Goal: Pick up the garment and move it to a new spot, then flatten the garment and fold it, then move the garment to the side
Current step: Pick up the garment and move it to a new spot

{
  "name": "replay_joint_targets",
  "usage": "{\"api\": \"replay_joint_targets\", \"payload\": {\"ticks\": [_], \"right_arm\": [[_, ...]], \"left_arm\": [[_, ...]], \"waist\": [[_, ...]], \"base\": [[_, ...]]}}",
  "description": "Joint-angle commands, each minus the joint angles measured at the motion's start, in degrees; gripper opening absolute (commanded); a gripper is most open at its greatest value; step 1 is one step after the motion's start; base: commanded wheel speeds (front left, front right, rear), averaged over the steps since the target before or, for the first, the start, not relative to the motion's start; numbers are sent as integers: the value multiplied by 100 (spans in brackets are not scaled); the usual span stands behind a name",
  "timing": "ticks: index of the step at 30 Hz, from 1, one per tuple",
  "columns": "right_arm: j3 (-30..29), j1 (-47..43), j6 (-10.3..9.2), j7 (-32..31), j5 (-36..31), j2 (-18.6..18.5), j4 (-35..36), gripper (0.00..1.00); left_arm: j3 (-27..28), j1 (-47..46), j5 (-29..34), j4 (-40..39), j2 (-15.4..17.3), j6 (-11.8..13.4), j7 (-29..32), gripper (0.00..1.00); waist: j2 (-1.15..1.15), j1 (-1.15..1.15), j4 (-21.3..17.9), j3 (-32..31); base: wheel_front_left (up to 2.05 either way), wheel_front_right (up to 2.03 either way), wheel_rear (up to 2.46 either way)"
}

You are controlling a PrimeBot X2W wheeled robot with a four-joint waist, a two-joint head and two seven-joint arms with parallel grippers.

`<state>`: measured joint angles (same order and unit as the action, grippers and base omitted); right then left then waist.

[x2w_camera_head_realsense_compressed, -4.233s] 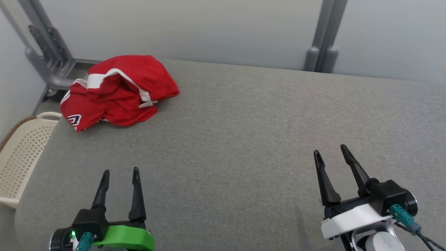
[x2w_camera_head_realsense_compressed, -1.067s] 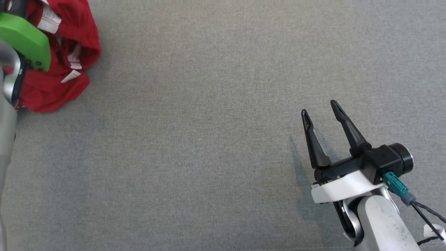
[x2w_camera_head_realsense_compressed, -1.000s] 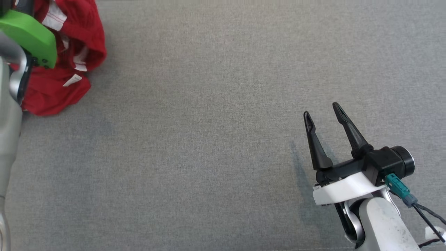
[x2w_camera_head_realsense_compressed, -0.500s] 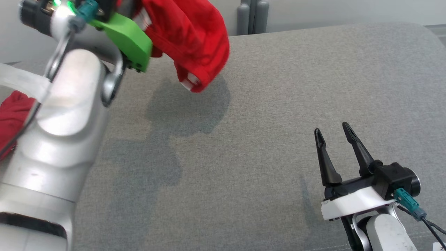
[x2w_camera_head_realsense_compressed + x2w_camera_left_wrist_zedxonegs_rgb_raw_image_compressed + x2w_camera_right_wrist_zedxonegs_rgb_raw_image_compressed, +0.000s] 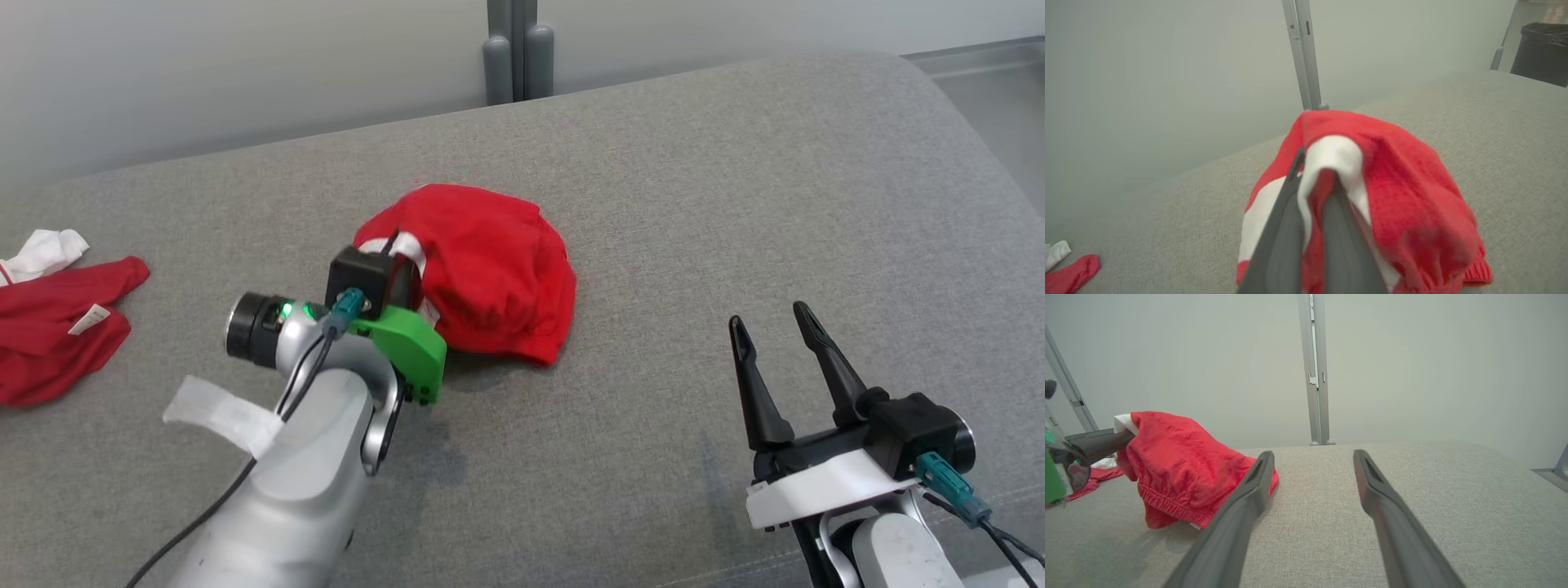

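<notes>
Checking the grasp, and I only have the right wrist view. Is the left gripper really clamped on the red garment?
Observer: Yes. In the left wrist view the left gripper is shut on the garment's white band.
Operator: Anything else out there?
Observer: The head view shows another red piece at the table's left edge, with a white tag on it.
Operator: My arm clear of the cloth?
Observer: Yes. The right gripper is open and apart from the garment.

The garment (image 5: 490, 278) in my left gripper (image 5: 1314, 183) rests on the table (image 5: 735, 163), before a post (image 5: 514, 49); a second garment (image 5: 57, 327) lies far left, my right gripper (image 5: 769, 316) well right.
</notes>
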<state>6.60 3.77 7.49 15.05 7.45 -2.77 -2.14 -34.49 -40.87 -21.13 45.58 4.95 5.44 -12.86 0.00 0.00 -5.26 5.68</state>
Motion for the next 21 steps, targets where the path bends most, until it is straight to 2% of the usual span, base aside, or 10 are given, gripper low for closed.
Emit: {"api": "replay_joint_targets", "payload": {"ticks": [1, 8, 12, 13, 14, 15, 16, 21], "right_arm": [[18, -69, 1, 20, 51, -21, -15, 100], [37, -111, 1, 19, 68, -21, -50, 100], [75, -90, 1, 19, 61, -21, -78, 100], [82, -84, 1, 19, 56, -21, -87, 100], [87, -79, 1, 20, 52, -21, -96, 100], [90, -77, 1, 20, 52, -21, -104, 100], [95, -79, 1, 20, 52, -21, -114, 100], [115, -114, 1, 20, 74, -21, -167, 100]], "left_arm": [[-1, 176, 31, 132, 0, 71, -93, 0], [119, 666, -164, 532, -115, 140, -239, 0], [257, 778, -197, 378, -142, 170, -238, 0], [283, 810, -170, 340, -143, 173, -238, 11], [315, 833, -148, 295, -145, 164, -239, 41], [347, 854, -131, 252, -146, 140, -237, 89], [388, 876, -127, 195, -148, 114, -236, 100], [613, 1086, -97, -95, -162, 3, -236, 100]], "waist": [[0, 0, -45, -8], [0, 0, -52, -25], [0, 0, -8, -40], [0, 0, 9, -46], [0, 0, 28, -57], [0, 0, 46, -69], [0, 0, 65, -87], [0, 0, 165, -198]], "base": [[0, 0, 0], [0, 0, 0], [0, 0, 0], [0, 0, 0], [0, 0, 0], [0, 0, 0], [0, 0, 0], [0, 0, 0]]}}
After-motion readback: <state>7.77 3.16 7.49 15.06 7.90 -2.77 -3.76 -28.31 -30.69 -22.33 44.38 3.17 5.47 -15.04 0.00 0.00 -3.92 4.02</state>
